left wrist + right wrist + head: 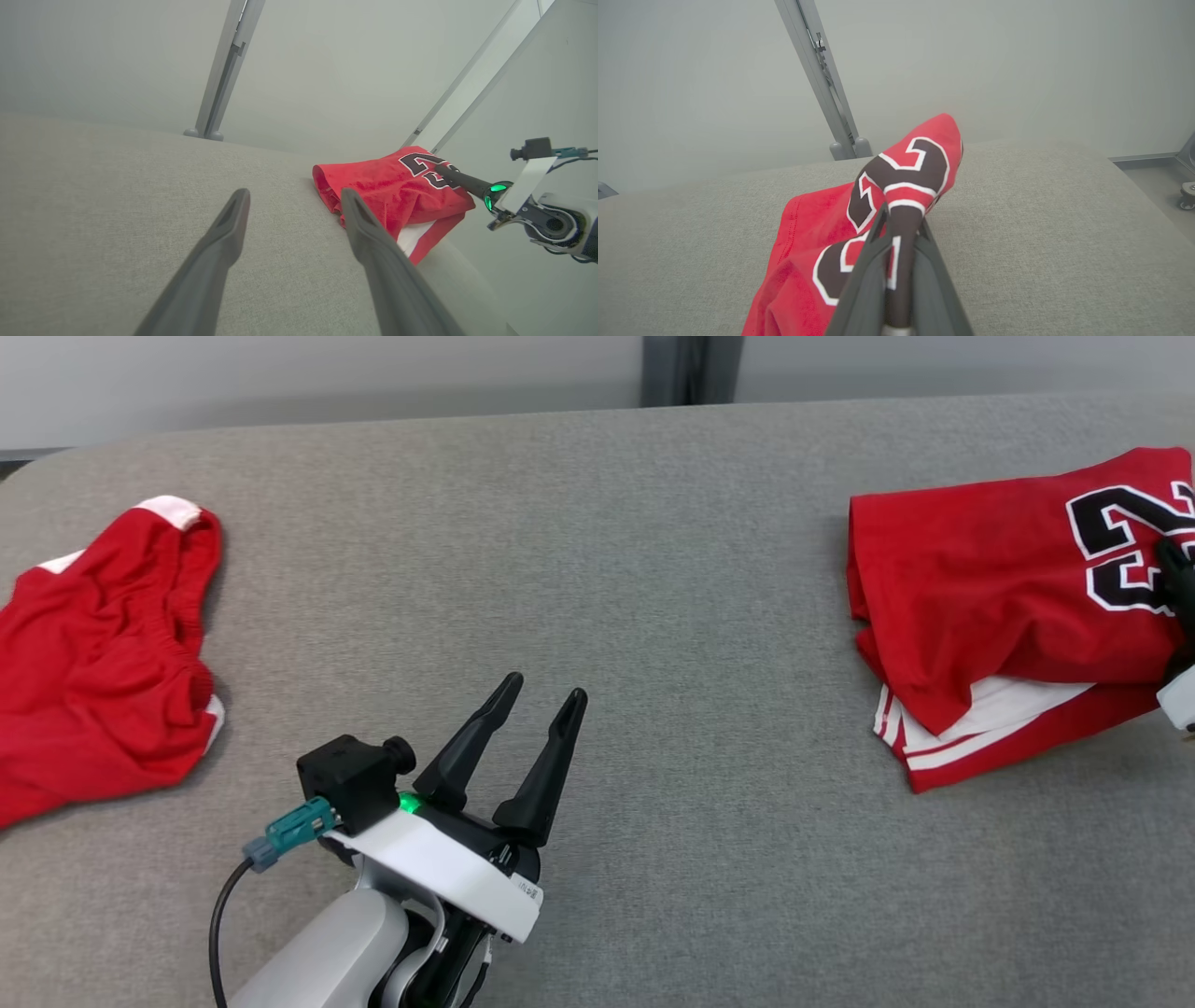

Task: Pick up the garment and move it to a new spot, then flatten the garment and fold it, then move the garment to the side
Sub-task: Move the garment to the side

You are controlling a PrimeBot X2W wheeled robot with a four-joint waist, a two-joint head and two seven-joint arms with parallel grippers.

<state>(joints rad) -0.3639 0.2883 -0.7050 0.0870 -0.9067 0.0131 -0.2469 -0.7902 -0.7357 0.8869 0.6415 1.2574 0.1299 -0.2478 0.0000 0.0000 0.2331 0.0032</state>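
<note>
Grey cloth covers the worktop [709, 616], with a pale wall behind it. Lowest in the head frame, left of centre, the left jaws stand wide apart and empty over the bare cloth. At the left edge lies a crumpled red piece [93, 653]. At the right edge lies the folded red jersey [980, 588]; the right jaws are clamped on its numbered cloth, raising a fold.

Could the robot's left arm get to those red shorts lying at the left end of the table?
Probably yes. The left pincer hangs open over bare grey table, and nothing lies between it and the red shorts off to its left. How far the arm can actually stretch I cannot judge.
</note>
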